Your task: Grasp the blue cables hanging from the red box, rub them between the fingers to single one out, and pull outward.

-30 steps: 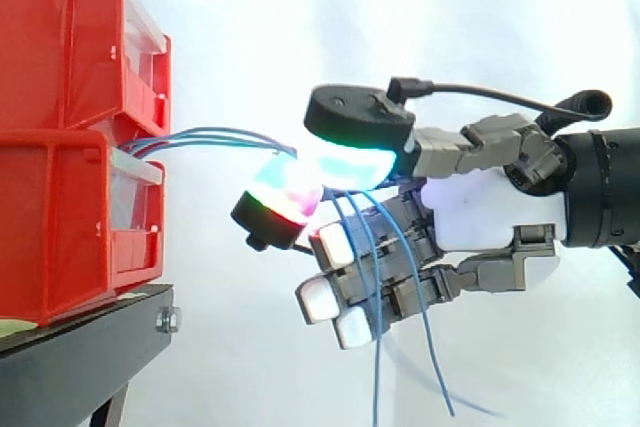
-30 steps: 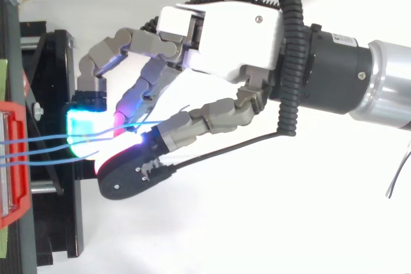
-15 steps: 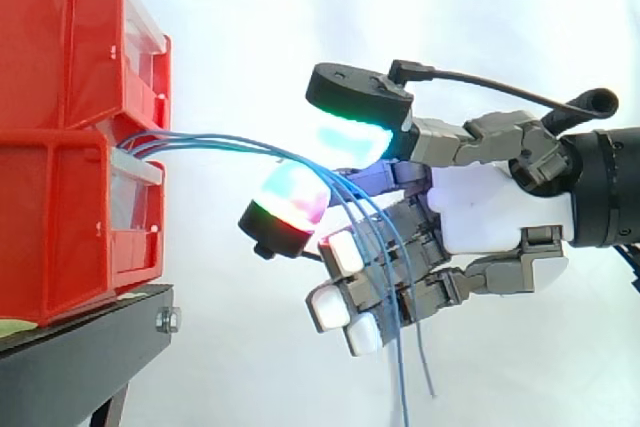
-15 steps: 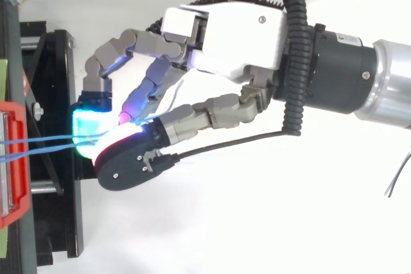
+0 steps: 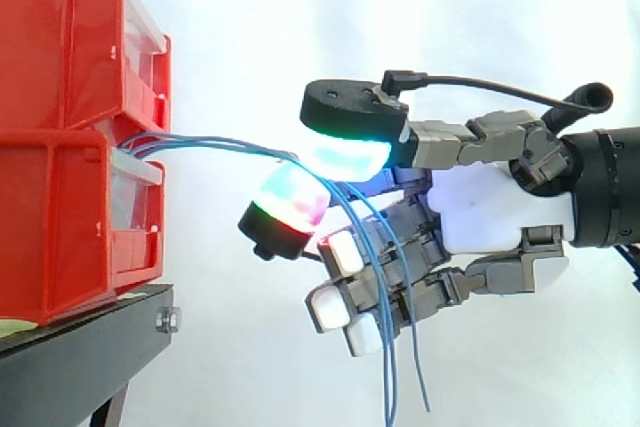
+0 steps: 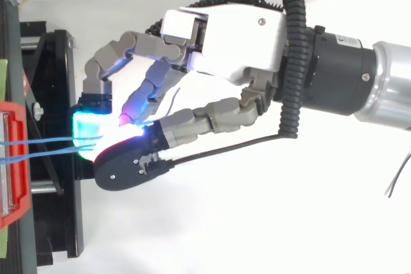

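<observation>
Several thin blue cables (image 5: 215, 140) come out of the gap between two stacked red bins (image 5: 60, 217) at the left and run right to my hand (image 5: 490, 212). There they pass between the cyan-green thumb pad (image 5: 345, 154) above and a red-green finger pad (image 5: 290, 197) below, which pinch them. Past the pinch the cables drop in front of the other curled fingers, and their loose ends hang below the hand. From above, the cables (image 6: 45, 141) leave the red bin (image 6: 16, 158) as two close lines and end under the glowing pads of the hand (image 6: 225, 30).
The bins stand on a black stand (image 5: 80, 347), whose frame (image 6: 58, 81) lies just left of the fingertips in the top view. A white curtain is behind everything. The arm enters from the right.
The thumb pad, lifted off half a second ago, has come back down onto the cables. The hanging ends have swung closer together, and from above the strands look more bunched.
</observation>
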### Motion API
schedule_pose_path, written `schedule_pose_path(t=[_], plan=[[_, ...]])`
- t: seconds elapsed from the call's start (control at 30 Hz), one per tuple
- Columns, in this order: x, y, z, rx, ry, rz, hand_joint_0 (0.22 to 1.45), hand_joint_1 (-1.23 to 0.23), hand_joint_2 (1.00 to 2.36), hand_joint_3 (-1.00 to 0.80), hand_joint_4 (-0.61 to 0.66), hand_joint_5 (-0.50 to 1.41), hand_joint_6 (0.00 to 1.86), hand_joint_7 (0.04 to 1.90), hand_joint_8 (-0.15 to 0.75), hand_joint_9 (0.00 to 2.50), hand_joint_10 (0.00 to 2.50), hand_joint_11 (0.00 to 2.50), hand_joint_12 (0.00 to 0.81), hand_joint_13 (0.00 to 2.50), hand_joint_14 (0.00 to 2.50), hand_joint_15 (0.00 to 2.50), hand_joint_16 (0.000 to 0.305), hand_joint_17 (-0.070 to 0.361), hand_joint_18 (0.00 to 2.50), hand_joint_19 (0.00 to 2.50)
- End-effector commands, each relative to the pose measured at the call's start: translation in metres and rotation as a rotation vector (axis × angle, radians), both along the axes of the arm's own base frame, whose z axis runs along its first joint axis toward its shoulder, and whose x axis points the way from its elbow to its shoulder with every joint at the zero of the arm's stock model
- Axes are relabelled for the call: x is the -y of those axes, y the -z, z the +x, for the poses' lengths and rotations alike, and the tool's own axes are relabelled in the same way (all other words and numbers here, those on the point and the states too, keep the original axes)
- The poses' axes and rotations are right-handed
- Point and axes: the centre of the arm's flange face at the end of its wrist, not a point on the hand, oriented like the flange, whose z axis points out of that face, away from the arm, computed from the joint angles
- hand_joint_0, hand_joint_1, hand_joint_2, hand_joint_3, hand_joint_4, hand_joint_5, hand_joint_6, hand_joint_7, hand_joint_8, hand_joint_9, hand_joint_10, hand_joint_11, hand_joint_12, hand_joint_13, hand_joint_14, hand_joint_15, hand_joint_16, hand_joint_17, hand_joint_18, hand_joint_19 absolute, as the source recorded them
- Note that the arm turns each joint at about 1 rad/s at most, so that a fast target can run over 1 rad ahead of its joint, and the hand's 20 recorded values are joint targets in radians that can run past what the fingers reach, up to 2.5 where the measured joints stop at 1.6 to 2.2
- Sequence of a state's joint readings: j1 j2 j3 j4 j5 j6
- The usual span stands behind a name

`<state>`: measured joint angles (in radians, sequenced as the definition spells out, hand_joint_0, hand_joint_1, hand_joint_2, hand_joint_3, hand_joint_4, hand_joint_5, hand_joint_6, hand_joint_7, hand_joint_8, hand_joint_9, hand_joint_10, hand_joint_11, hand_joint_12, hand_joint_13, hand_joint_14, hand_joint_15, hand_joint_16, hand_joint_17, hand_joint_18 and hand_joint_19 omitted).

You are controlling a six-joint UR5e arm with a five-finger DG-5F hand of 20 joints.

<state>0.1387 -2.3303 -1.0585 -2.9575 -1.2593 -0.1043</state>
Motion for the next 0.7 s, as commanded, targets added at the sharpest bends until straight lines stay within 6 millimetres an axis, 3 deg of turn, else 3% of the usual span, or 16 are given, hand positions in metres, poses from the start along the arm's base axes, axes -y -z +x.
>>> schedule_pose_path(t=[0.0,0.2,0.33,0.47,0.67], plan=[[0.0005,-0.0001,0.0000,0.000,0.001,0.000,0.67,-0.87,1.02,-0.18,-0.03,-0.17,0.91,0.99,0.293,1.06,0.02,0.68,0.346,0.90,0.02,0.55,0.046,0.104,0.80,0.58],[0.0005,-0.0001,0.0000,0.000,0.001,0.000,0.77,-0.92,1.01,-0.32,-0.09,-0.18,0.93,1.07,0.278,1.05,0.02,0.68,0.334,0.90,0.02,0.54,0.045,0.100,0.80,0.56],[0.0018,0.0004,-0.0008,-0.006,0.002,-0.001,0.79,-0.91,1.01,-0.42,-0.09,-0.18,0.94,0.97,0.273,1.05,0.02,0.68,0.330,0.90,0.02,0.54,0.044,0.099,0.80,0.56],[0.0016,0.0006,-0.0009,-0.007,0.001,-0.001,0.78,-0.91,1.00,-0.50,-0.04,-0.18,0.93,0.91,0.265,1.05,0.02,0.68,0.329,0.90,0.02,0.54,0.044,0.099,0.81,0.56],[0.0005,0.0007,-0.0009,-0.009,-0.012,0.000,0.63,-0.84,1.00,-0.50,0.05,-0.17,0.91,0.88,0.275,1.09,0.02,0.69,0.336,0.92,0.02,0.55,0.044,0.099,0.81,0.59]])
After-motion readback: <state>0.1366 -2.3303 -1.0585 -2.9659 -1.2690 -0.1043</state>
